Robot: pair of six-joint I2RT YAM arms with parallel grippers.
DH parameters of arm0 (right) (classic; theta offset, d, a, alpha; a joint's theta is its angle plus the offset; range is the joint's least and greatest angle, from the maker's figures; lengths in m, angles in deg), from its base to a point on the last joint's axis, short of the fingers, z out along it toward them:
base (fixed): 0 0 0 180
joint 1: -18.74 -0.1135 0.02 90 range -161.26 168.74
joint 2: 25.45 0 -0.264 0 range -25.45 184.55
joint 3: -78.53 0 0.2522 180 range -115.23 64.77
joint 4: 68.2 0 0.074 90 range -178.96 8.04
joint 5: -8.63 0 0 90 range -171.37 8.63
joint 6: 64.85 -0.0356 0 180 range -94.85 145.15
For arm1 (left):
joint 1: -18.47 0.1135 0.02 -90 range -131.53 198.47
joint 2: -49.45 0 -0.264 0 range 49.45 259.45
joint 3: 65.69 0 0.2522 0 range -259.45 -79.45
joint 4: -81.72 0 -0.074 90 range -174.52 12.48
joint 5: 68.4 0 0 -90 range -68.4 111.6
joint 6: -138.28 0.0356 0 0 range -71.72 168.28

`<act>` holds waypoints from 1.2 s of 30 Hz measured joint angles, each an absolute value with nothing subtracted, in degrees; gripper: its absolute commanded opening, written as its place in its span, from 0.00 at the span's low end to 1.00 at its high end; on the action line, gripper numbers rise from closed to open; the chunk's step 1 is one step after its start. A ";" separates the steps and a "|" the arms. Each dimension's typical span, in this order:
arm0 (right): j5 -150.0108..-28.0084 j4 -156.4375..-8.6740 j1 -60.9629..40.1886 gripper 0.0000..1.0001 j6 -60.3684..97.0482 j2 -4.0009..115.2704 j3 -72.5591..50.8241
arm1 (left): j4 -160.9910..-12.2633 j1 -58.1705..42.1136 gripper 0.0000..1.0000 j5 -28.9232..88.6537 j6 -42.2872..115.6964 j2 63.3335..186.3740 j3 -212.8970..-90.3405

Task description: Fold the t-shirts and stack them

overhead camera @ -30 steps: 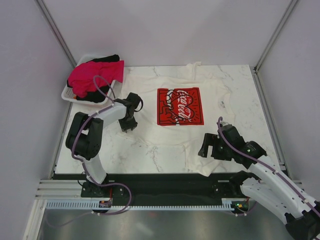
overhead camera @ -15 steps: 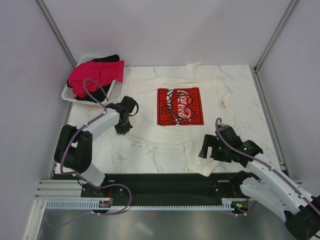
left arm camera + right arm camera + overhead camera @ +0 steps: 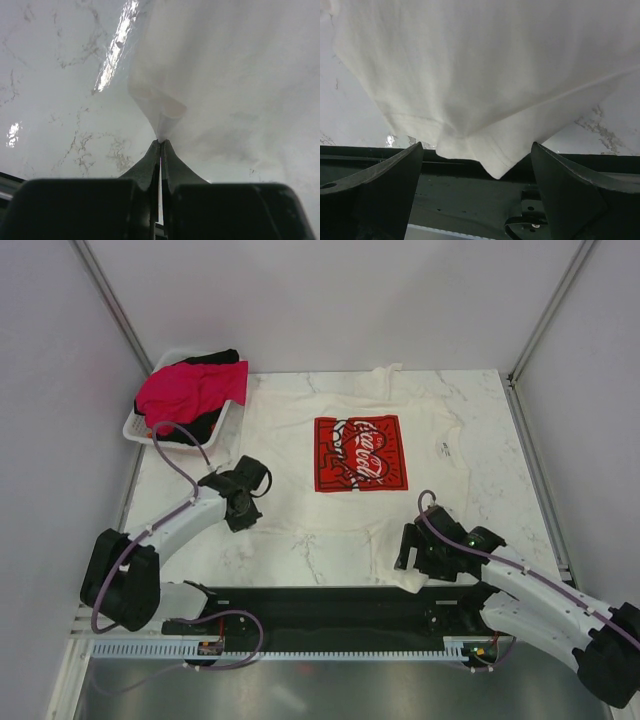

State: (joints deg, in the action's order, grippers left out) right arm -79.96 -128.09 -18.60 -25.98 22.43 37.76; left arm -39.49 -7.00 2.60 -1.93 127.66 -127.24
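Large white cloth t-shirt with red rectangular logo print (image 3: 420,455) lies spread on white marble counter (image 3: 500,440) | left gripper (image 3: 161,142) clenched on a pinched-up fold of its side edge | right gripper (image 3: 476,145) released, fingers wide either side of its near sleeve | bright red-pink shirt (image 3: 190,390) in white plastic basket (image 3: 135,425) beyond left gripper

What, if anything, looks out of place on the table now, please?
The white t-shirt is untidy: its near sleeve droops past the near edge of the table between the open right fingers, and the left fingers pinch its side hem into a puckered peak.
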 measured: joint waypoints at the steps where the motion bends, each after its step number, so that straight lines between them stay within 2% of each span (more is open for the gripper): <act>1: -79.54 -127.52 -19.87 0.95 -26.92 23.22 37.76 | -39.55 -7.29 0.02 2.77 -2.26 126.09 -125.99; 2: -79.17 -127.04 -20.92 0.90 -27.62 23.96 37.83 | -39.55 -7.40 0.02 2.91 -2.43 124.86 -125.12; 3: -78.67 -126.21 -21.90 0.77 -28.25 24.97 38.07 | -39.55 -7.42 0.02 3.06 -2.50 124.08 -124.66; 5: -77.95 -124.92 -23.52 0.61 -29.46 27.33 38.83 | -39.66 -7.37 0.02 3.60 -2.54 122.53 -124.05; 6: -77.45 -124.59 -23.83 0.45 -29.94 28.14 39.20 | -39.66 -7.37 0.02 3.76 -2.57 121.98 -124.03; 8: -76.59 -123.81 -24.00 0.26 -30.72 28.40 39.49 | -39.82 -7.37 0.02 3.95 -2.54 121.02 -124.03; 9: -76.24 -123.50 -24.02 0.06 -31.23 28.51 39.73 | -39.86 -7.37 0.02 4.02 -2.54 120.58 -124.03; 10: -76.05 -123.28 -24.07 0.00 -31.62 28.62 39.90 | -39.88 -7.37 0.02 4.13 -2.54 120.08 -124.00; 18: -75.35 -127.39 -24.94 0.00 -33.04 25.21 38.18 | -39.18 -7.37 0.02 5.72 -2.50 113.81 -123.90; 27: -71.19 -140.33 -25.03 0.00 -33.19 14.19 24.76 | -33.35 -7.37 0.02 7.10 -2.24 103.69 -124.86; 31: -67.85 -142.95 -25.03 0.00 -32.86 16.51 20.63 | -30.85 -7.40 0.02 7.08 -1.41 103.69 -127.31; 36: -60.38 -144.77 -24.99 0.00 -29.96 27.31 9.74 | -29.76 -7.18 0.02 5.75 1.13 109.96 -133.16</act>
State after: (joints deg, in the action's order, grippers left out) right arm -60.38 -144.77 -24.99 -29.96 27.31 9.74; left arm -29.76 -7.18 5.75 1.13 109.96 -133.16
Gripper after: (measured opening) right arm 0.010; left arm 0.028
